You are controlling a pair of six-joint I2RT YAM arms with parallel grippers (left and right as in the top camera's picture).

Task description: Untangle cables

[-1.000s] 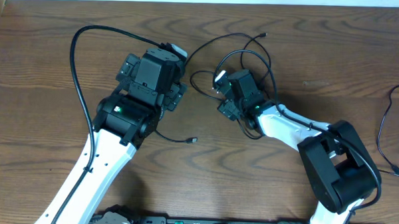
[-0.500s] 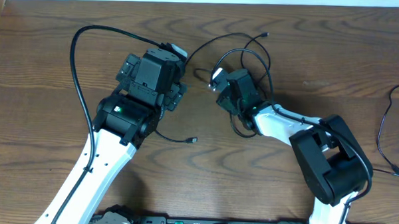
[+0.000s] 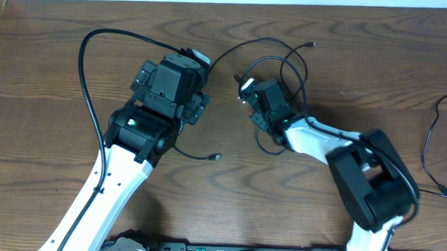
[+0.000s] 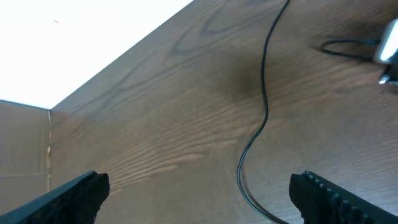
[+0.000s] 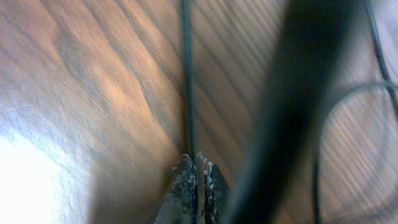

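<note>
Black, thin cables (image 3: 285, 64) lie in overlapping loops on the wooden table (image 3: 44, 134), bunched between the two arms and close to its far edge. The right fingers (image 5: 186, 183) are clenched at the near-left side of that bunch. In the right wrist view they appear to pinch one black cable (image 5: 185, 74) right at their tips. That strand runs straight ahead of them, in line with their own length, and more loops curve off to one side. A broad dark blur crosses the same view; what it is cannot be told.

The left fingers (image 4: 71, 196) stand released and wide, hovering over bare wood. A single strand (image 4: 264, 99) trails between them, running lengthwise and nearer the right-hand one. From overhead it looks like a tail of the same bunch, arching back toward a small plug (image 3: 310, 44) at the far side.

The right arm is plainly the nearer one and already sits in the knot, so the coming move likely turns on which way it draws its strand. Room is short toward the far edge and toward the left arm. There is open wood to the right, out to a separate cable (image 3: 429, 140) near that edge. There is more open wood toward the robot, where the strand under the left fingers ends in a plug beside the left arm. The thick cord (image 3: 84, 53) arching off the left arm belongs to the arm and is not part of the tangle.
</note>
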